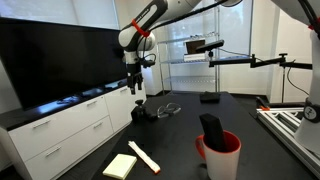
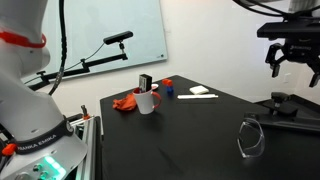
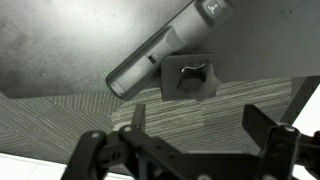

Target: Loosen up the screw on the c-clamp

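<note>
Pincer point(image 1: 134, 89) hangs in the air, fingers spread apart and gripping nothing, above the black surface point(image 1: 182, 135). Below it, near the surface's edge, sits the small dark, blackish metal c-clamp point(image 1: 140, 114), just beside clear safety glasses point(image 1: 170, 108). The white mug point(image 1: 220, 156) stands well apart.

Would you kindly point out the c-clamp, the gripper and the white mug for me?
c-clamp point(image 1: 140, 114), an exterior view, dark body.
gripper point(image 1: 135, 91), an exterior view, between fingertips.
white mug point(image 1: 222, 160), an exterior view, front wall.
</note>
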